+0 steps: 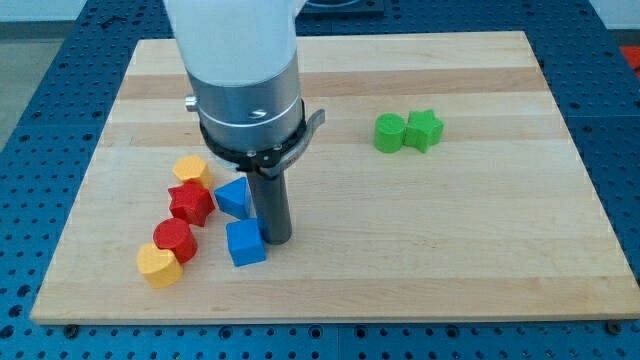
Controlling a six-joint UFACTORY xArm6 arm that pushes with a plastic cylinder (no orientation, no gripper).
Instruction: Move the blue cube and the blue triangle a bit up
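Observation:
The blue cube (245, 243) lies on the wooden board (420, 220) at the view's lower left. The blue triangle (233, 197) lies just above it, partly behind the rod. My tip (277, 241) rests on the board right beside the blue cube's right side and just below-right of the blue triangle. The rod hangs from the large grey and white arm that fills the view's top left.
Left of the blue blocks lie a yellow block (191, 170), a red star (190, 203), a red cylinder (174, 238) and a yellow heart (158, 265). A green cylinder (390, 132) and a green star (424, 129) lie touching at the upper right.

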